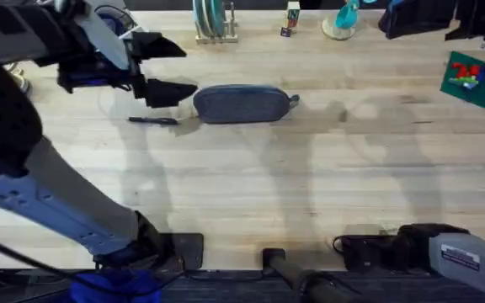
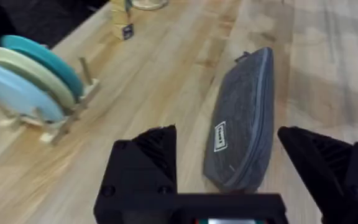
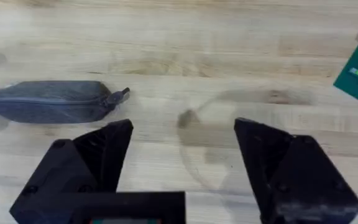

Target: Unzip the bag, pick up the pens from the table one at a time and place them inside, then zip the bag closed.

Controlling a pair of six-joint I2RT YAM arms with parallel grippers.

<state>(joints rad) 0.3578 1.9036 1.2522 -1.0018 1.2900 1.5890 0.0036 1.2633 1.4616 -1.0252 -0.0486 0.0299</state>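
Blue-grey heathered fabric pouch lies on the pale wooden table, apparently zipped; a black pen waits beside it. Left gripper gapes empty alongside; right gripper likewise.

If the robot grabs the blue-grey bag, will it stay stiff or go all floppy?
Probably floppy: the bag looks like soft fabric and lies slumped on the table. Likely light too, since it looks flat. Its rough cloth probably won't slip from the open left gripper.
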